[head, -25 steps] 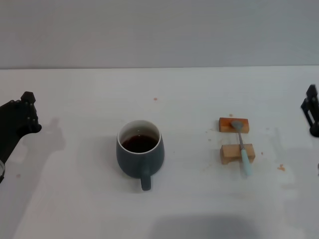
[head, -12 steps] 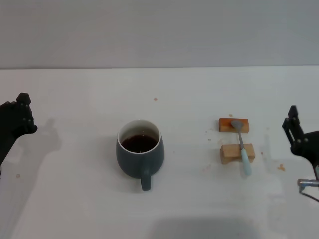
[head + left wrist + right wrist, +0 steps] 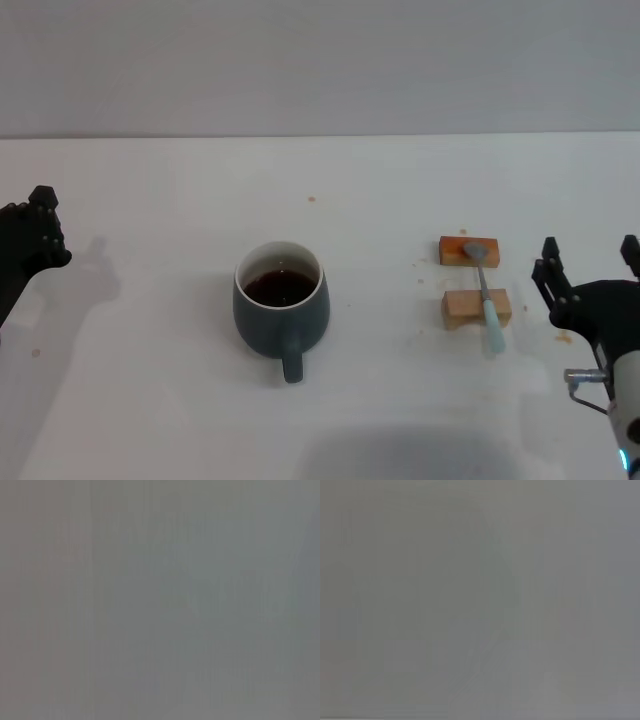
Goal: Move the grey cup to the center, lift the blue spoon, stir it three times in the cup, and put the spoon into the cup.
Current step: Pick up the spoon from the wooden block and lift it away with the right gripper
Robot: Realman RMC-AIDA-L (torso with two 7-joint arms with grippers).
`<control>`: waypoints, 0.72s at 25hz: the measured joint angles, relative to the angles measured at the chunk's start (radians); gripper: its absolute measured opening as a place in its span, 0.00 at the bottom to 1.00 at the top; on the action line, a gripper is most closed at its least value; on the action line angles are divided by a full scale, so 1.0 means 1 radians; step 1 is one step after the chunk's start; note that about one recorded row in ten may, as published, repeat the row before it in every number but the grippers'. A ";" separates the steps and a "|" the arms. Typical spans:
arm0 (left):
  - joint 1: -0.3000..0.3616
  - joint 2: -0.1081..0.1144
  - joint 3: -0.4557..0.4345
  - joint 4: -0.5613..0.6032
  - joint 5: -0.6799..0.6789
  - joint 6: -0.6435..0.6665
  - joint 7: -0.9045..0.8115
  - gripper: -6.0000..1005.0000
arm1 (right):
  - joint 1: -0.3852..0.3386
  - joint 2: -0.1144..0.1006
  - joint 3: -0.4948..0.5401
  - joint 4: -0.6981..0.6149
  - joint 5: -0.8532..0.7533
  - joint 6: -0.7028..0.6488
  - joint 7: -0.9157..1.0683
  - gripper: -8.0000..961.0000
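Head view of a white table (image 3: 150,420), described from near edge to far. At about 4 o'clock the right gripper (image 3: 589,275) hovers with its two fingers spread apart and nothing between them; the blue spoon (image 3: 484,290) lies just to its left, outside the jaws and apart from them. Near centre stands the grey cup (image 3: 281,308), handle toward 6 o'clock, holding dark liquid. The spoon bridges two wooden blocks (image 3: 476,307), pale handle toward 6 o'clock, metal bowl on the farther block. At 9 o'clock sits the left gripper (image 3: 35,240), well apart from the cup; its finger state cannot be told.
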 joint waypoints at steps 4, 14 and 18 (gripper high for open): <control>0.000 -0.001 -0.004 0.001 0.000 0.000 0.000 0.00 | 0.026 -0.002 -0.008 -0.034 -0.006 0.006 0.079 0.82; 0.003 -0.003 -0.013 0.001 0.000 0.000 0.001 0.00 | 0.053 -0.004 -0.037 -0.073 -0.092 0.000 0.241 0.82; 0.003 -0.003 -0.014 -0.003 0.000 0.000 0.002 0.00 | 0.047 -0.006 -0.039 -0.074 -0.155 0.000 0.325 0.82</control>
